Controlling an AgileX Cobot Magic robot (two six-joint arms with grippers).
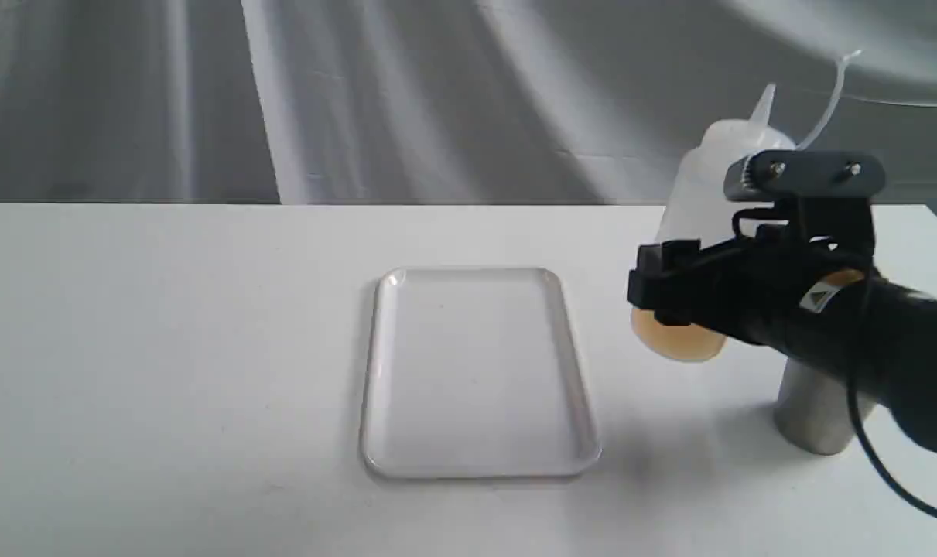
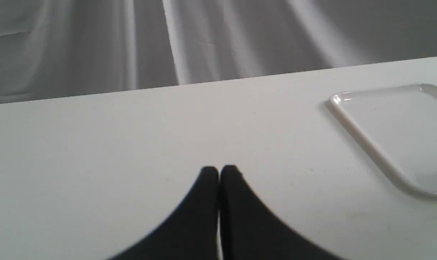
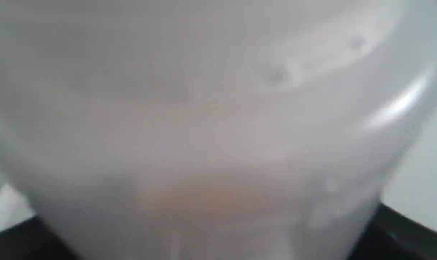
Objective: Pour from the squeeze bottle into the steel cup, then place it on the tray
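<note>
My right gripper (image 1: 689,290) is shut on the squeeze bottle (image 1: 708,193), holding it in the air at the right of the table, tilted slightly with its cone nozzle up and its cap strap hanging free. Amber liquid sits in the bottle's base. The bottle (image 3: 211,126) fills the right wrist view as a blur. The steel cup (image 1: 816,414) stands on the table below and behind my right arm, mostly hidden by it. The white tray (image 1: 476,371) lies bare at the table's middle, left of the bottle. My left gripper (image 2: 219,173) is shut over the table, left of the tray (image 2: 395,133).
The white table (image 1: 166,348) runs to a far edge against grey draped fabric (image 1: 360,100). A black cable (image 1: 894,480) hangs from my right arm near the cup.
</note>
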